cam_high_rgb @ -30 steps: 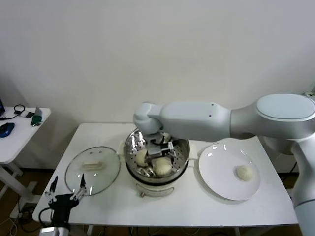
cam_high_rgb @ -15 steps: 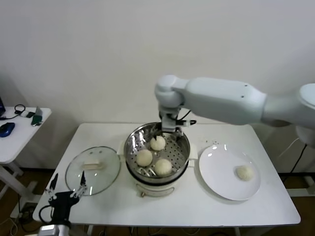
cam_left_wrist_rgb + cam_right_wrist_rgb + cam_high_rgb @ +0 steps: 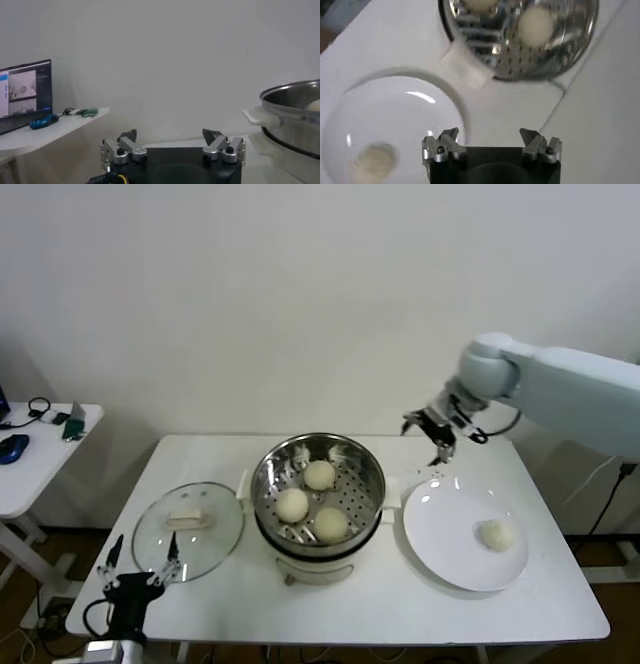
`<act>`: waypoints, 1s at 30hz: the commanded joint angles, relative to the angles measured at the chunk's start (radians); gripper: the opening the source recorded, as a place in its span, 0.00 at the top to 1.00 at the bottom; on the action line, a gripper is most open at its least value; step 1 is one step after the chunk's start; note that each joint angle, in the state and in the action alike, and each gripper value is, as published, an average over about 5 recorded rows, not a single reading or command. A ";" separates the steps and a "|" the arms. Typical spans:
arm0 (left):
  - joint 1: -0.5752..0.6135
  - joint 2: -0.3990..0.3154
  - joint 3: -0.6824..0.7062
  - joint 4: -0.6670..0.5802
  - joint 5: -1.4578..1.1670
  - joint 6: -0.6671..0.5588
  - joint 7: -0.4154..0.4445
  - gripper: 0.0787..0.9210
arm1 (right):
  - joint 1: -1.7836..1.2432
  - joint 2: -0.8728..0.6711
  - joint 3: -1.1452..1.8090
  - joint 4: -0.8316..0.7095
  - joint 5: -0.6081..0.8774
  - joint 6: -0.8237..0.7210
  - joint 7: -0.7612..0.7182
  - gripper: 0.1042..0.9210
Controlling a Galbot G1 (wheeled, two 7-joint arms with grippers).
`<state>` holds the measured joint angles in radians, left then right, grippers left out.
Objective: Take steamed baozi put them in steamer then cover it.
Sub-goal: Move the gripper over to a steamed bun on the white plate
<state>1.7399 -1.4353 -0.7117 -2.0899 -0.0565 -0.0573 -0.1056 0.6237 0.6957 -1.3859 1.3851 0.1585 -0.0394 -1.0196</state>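
Room: you have a white table point(image 3: 400, 604) against a plain pale wall, with a smaller side table point(image 3: 40, 454) off to its left.
Baozi in steamer: you can count three baozi point(image 3: 319, 475) on the perforated floor of the steamer point(image 3: 270, 484), near one another in a loose triangle.
Baozi left out: one more bun point(image 3: 496, 535) sits on the white plate point(image 3: 440, 524), toward its right half.
Steamer: it stands uncovered mid-table, just left of the plate.
Cover: your glass cover point(image 3: 215, 544) lies flat on the table just left of the steamer, bar handle up.
Right gripper: your right gripper point(image 3: 433, 430) hangs above the table's back edge, beyond the plate and right of the steamer, fingers spread and holding nothing; its wrist view looks down on the plate, the lone bun and the steamer's rim.
Left gripper: your left gripper point(image 3: 138, 571) is low at the table's front left corner, just in front of the cover, fingers spread and empty.
Side table: a laptop point(image 3: 25, 95) and small items point(image 3: 12, 446) lie on it.
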 commanded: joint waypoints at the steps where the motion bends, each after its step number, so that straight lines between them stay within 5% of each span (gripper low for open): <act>1: 0.004 -0.004 0.000 0.008 -0.003 -0.007 0.008 0.12 | -0.342 -0.259 0.145 -0.025 -0.048 -0.213 0.040 0.12; 30: 0.017 -0.016 -0.004 0.004 0.034 0.001 0.004 0.12 | -0.555 -0.093 0.341 -0.272 -0.126 -0.182 -0.003 0.12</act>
<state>1.7602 -1.4509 -0.7190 -2.0884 -0.0296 -0.0587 -0.1017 0.1083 0.5668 -1.0807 1.1719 0.0350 -0.2126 -1.0228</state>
